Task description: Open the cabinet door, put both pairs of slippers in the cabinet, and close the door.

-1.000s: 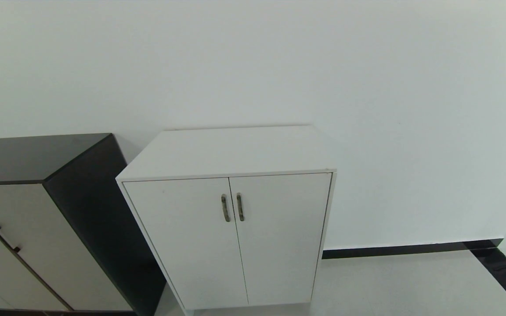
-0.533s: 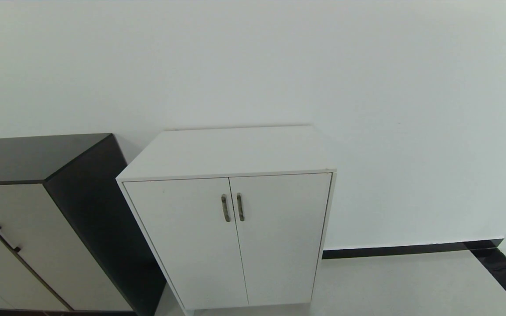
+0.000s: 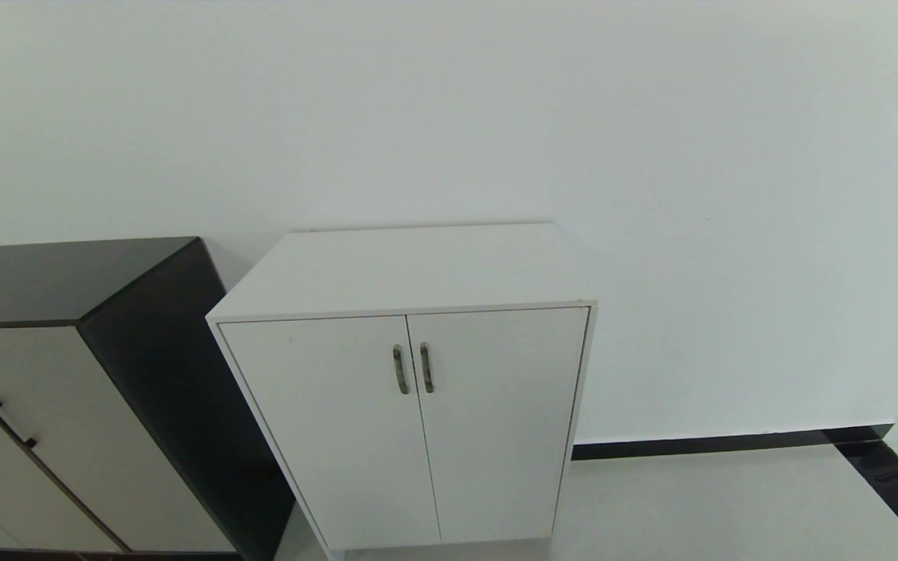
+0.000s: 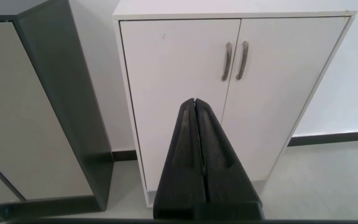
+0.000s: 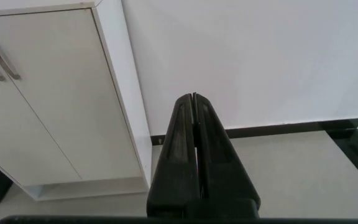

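A white two-door cabinet (image 3: 410,389) stands against the wall with both doors closed; two metal handles (image 3: 413,368) sit side by side at the centre seam. In the left wrist view my left gripper (image 4: 195,102) is shut with nothing in it, held off in front of the cabinet's left door (image 4: 179,93), below the handles (image 4: 235,60). In the right wrist view my right gripper (image 5: 193,98) is also shut and empty, level with the cabinet's right side panel (image 5: 126,93) and facing the bare wall beside the right door (image 5: 48,93).
A black cabinet with pale doors (image 3: 67,389) stands close on the white cabinet's left. Open grey floor (image 3: 730,506) lies to its right, edged by a black skirting strip (image 3: 730,442) along the wall.
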Robot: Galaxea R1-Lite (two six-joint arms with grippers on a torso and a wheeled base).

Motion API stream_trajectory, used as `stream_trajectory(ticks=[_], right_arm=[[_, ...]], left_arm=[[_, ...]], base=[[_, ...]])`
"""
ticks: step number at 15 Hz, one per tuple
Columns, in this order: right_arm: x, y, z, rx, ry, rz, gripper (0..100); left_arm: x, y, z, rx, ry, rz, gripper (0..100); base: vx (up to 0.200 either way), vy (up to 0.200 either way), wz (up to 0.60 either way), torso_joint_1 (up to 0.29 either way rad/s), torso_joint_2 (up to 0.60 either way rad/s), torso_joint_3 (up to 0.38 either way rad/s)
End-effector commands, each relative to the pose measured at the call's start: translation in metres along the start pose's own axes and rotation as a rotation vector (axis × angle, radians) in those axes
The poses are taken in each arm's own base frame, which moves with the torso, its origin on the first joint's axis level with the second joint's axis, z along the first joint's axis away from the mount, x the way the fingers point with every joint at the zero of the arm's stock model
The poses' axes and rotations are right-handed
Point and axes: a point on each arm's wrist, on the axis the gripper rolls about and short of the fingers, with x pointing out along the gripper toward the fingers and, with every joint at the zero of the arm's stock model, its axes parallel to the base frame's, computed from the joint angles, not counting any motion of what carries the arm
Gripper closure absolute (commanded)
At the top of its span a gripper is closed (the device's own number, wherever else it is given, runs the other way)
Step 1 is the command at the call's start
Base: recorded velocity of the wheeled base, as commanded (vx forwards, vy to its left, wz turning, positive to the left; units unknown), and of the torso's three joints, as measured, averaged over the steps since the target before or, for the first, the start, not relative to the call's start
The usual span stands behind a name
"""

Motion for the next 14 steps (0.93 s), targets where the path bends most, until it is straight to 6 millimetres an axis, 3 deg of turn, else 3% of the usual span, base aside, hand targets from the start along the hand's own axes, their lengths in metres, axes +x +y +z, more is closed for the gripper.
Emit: stream_trajectory(ticks=[1,14], right_arm=[[-0.0003,0.0000,-0.0002,0.001,-0.002,0.000,100],[0.0032,-0.0003,0.0007,-0.001,0.044,0.024,100]], left_arm=[[0.0000,0.0000,0.0001,-0.001,-0.001,0.000,100],[0.0000,0.0000,0.0001,-0.001,-0.001,0.000,100]], base=[[0.000,0.000,0.00,0.000,0.00,0.000],[0.000,0.000,0.00,0.000,0.00,0.000]])
